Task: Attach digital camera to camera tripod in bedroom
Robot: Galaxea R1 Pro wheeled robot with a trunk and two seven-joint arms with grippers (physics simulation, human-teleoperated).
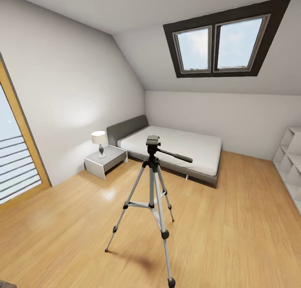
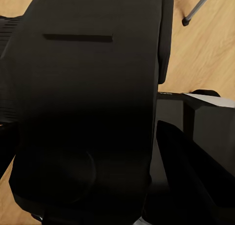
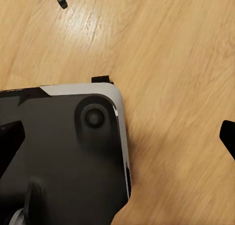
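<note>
The camera tripod (image 1: 152, 171) stands on the wood floor in the middle of the bedroom, legs spread. Its head plate (image 1: 153, 140) is bare and its black pan handle (image 1: 177, 156) points right. In the left wrist view a matte-black body, the digital camera (image 2: 88, 78), sits very close between the dark fingers, with my left gripper (image 2: 88, 132) shut on it. A tripod foot (image 2: 186, 22) shows beyond it. My right gripper (image 3: 120, 139) hangs open over the floor, holding nothing, with another tripod foot (image 3: 62, 3) farther off.
A low grey bed (image 1: 175, 148) stands behind the tripod, with a white nightstand (image 1: 104, 160) and lamp (image 1: 99, 142) to its left. A white shelf (image 1: 290, 162) lines the right wall and a glass door (image 1: 12, 167) the left. My black base (image 3: 58, 151) is below the right gripper.
</note>
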